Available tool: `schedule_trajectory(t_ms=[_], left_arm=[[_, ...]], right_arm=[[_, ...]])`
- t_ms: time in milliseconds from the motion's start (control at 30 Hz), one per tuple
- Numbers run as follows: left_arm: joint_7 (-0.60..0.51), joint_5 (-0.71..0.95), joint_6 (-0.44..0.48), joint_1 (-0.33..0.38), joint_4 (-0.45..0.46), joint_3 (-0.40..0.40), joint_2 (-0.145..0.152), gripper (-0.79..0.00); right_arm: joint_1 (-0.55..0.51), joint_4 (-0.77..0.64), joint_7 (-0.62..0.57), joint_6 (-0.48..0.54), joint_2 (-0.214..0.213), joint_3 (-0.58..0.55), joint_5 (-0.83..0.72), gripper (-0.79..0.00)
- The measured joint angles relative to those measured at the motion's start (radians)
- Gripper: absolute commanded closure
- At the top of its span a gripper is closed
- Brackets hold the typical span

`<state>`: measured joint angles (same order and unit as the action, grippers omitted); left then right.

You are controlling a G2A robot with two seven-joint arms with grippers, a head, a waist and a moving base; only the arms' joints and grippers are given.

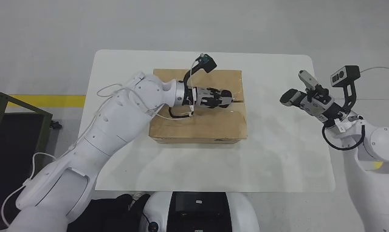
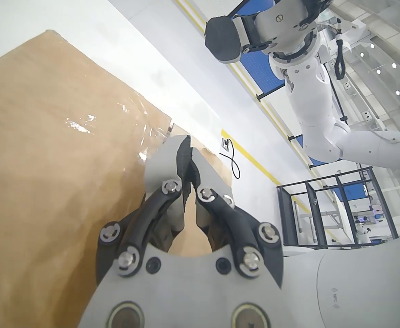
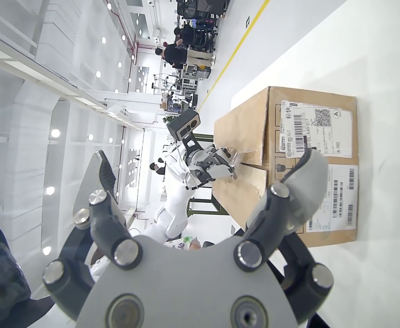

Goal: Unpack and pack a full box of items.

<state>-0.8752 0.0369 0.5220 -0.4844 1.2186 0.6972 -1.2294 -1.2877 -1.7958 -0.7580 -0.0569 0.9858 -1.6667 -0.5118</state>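
A closed brown cardboard box (image 1: 200, 126) (image 2: 32, 121) (image 3: 248, 127) stands in the middle of the white table (image 1: 285, 153). My left gripper (image 1: 228, 99) (image 2: 187, 143) (image 3: 232, 168) lies over the top of the box at the right end of its centre seam. Its fingers are shut, with crinkled clear tape (image 3: 233, 158) (image 2: 142, 138) pinched at the tips. My right gripper (image 1: 298, 89) (image 3: 207, 162) hangs open above the bare table, right of the box and apart from it, holding nothing.
White shipping labels (image 3: 316, 131) cover the box's right end face. Bare tabletop runs right of the box and in front of it. A dark rack (image 1: 18, 129) stands on the floor left of the table.
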Motion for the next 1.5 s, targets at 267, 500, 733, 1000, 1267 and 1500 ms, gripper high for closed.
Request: schedule_trajectory(t_ms=[267,500,733,1000,1267,1500], left_arm=[[-0.017,0.024,0.006,0.002,-0.022,-0.002,-0.013,0.0],[-0.015,0.027,0.007,0.006,-0.048,-0.007,-0.026,0.0],[-0.022,0.021,0.007,0.007,-0.054,-0.005,-0.034,-0.702],[-0.032,0.027,0.017,-0.003,-0.032,0.023,-0.032,-0.785],[-0.02,0.024,0.023,-0.018,-0.018,0.047,-0.031,-0.785],[0.014,0.03,0.051,-0.027,0.003,0.075,-0.031,-0.785]], right_arm=[[0.003,-0.002,0.001,-0.005,-0.001,0.003,0.006,-0.785],[-0.001,-0.008,0.001,-0.007,-0.002,0.001,0.007,-0.785],[0.0,-0.011,-0.005,-0.01,-0.003,0.003,0.01,-0.785],[-0.001,-0.013,-0.009,-0.008,-0.003,0.004,0.011,-0.785],[-0.002,-0.015,-0.009,-0.007,-0.004,0.004,0.014,-0.785],[-0.002,-0.018,-0.007,-0.01,-0.005,0.004,0.016,-0.785]])
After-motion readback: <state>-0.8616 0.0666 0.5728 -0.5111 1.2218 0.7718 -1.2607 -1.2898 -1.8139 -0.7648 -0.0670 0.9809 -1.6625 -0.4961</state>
